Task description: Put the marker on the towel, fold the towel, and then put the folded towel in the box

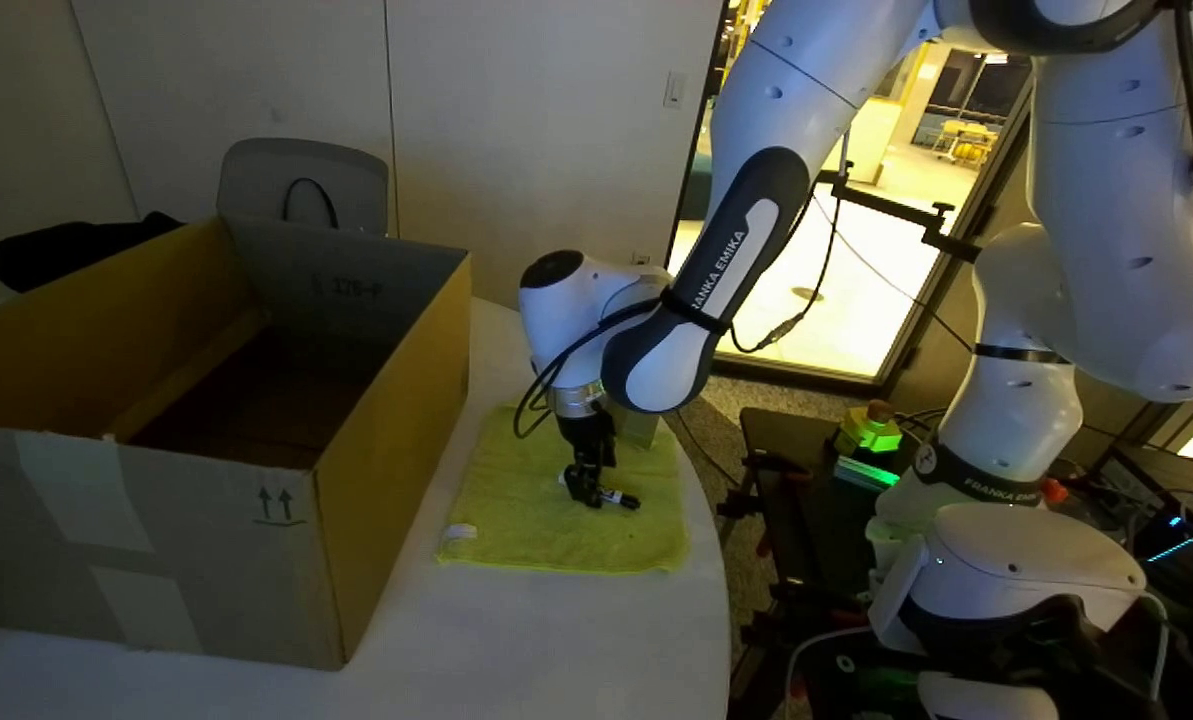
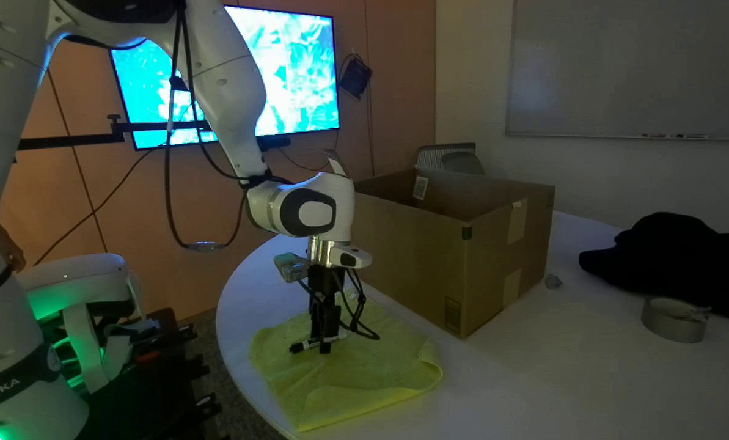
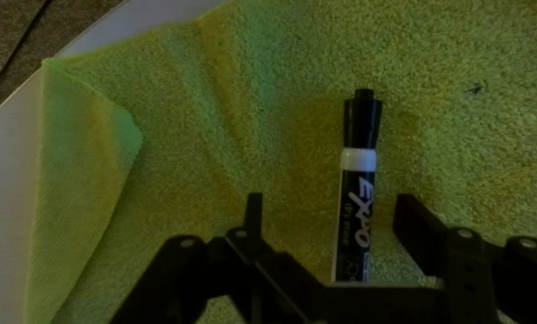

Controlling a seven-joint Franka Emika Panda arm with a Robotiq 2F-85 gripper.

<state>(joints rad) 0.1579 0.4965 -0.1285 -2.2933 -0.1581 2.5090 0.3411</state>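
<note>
The marker (image 3: 358,202) lies on the towel (image 1: 526,500), between the wide-spread fingers (image 3: 253,211) of the claw (image 3: 329,213), with towel showing on either side. In the wrist view the towel reaches the curved edge of the surface (image 3: 5,189); a strip of open surface separates it from the box (image 1: 226,570) in both exterior views.

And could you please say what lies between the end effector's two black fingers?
A slim black-and-white cylindrical marker, with bare yellow-green cloth towel on both sides of it; the wrist view shows this.
</note>
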